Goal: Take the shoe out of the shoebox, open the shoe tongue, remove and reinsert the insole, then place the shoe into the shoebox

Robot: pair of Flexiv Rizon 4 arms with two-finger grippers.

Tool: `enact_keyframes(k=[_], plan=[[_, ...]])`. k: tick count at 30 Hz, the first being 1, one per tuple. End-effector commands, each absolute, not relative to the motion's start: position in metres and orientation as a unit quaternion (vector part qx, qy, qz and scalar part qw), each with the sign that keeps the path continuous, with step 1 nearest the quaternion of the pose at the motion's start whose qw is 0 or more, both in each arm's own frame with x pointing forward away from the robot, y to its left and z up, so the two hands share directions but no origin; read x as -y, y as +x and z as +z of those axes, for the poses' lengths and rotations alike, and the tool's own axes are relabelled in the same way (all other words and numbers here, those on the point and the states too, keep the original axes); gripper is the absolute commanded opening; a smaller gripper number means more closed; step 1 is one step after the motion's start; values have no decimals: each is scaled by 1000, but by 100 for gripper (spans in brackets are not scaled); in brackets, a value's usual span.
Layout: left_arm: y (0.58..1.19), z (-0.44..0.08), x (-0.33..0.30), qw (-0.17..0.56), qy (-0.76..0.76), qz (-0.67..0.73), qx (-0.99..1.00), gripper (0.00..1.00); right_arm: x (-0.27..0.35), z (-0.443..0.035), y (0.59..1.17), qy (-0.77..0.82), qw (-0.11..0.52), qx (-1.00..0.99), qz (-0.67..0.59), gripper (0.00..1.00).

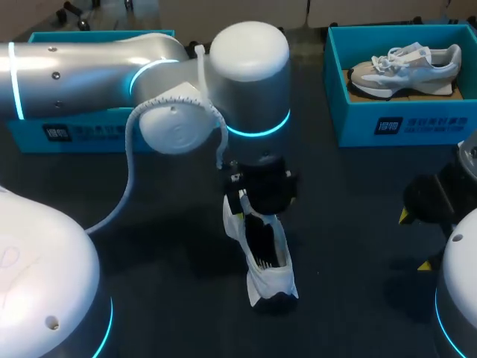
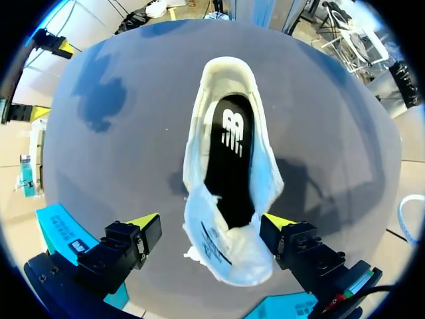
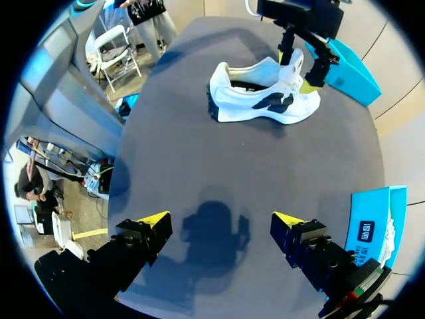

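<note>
Shoe stands out on the table, tongue open, insole seated, left gripper and right gripper spread wide and empty, so insole work and boxing likely remain.

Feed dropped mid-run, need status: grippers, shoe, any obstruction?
Left gripper jaws open, straddling white shoe on table. Right gripper jaws open, empty, clear of shoe. Insole in shoe. No obstruction seen.

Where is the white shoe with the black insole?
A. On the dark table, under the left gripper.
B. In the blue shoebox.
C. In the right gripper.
A: the white shoe with the black insole rests on the dark table, between the left gripper's open fingers.
</note>
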State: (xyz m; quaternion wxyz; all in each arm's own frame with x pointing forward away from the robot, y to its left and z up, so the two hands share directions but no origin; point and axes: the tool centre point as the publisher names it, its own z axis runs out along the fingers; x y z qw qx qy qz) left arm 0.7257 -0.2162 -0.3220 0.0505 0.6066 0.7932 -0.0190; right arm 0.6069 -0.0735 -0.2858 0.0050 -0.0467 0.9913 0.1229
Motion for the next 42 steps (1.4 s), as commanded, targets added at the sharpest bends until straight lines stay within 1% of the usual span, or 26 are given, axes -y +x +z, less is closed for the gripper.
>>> enact_keyframes(k=[1, 10, 16, 21, 23, 24, 25, 27, 28, 32, 38, 42], plan=[[733, -310, 209, 50, 604, -26, -795, 100, 74, -286, 605, -46, 7, -991, 123, 100], [749, -291, 199, 29, 606, -45, -794, 100, 74, -286, 605, -46, 7, -991, 123, 100], [766, -283, 202, 47, 589, -49, -805, 100, 74, -286, 605, -46, 7, -991, 123, 100], [776, -277, 210, 44, 590, -51, -805, 100, 74, -286, 605, -46, 7, -991, 123, 100], [779, -277, 212, 45, 593, -49, -803, 92, 74, -286, 605, -46, 7, -991, 123, 100], [780, -277, 213, 43, 594, -48, -802, 60, 74, -286, 605, -46, 7, -991, 123, 100], [782, -278, 213, 43, 596, -46, -801, 47, 74, -286, 605, -46, 7, -991, 123, 100], [785, -278, 214, 39, 603, -46, -796, 38, 74, -286, 605, -46, 7, -991, 123, 100], [787, -279, 214, 38, 606, -45, -794, 37, 74, -286, 605, -46, 7, -991, 123, 100], [793, -279, 215, 29, 613, -45, -788, 40, 74, -286, 605, -46, 7, -991, 123, 100], [782, -289, 211, 11, 622, -56, -781, 33, 74, -286, 605, -46, 7, -991, 123, 100], [772, -297, 207, 3, 629, -58, -775, 32, 74, -286, 605, -46, 7, -991, 123, 100]])
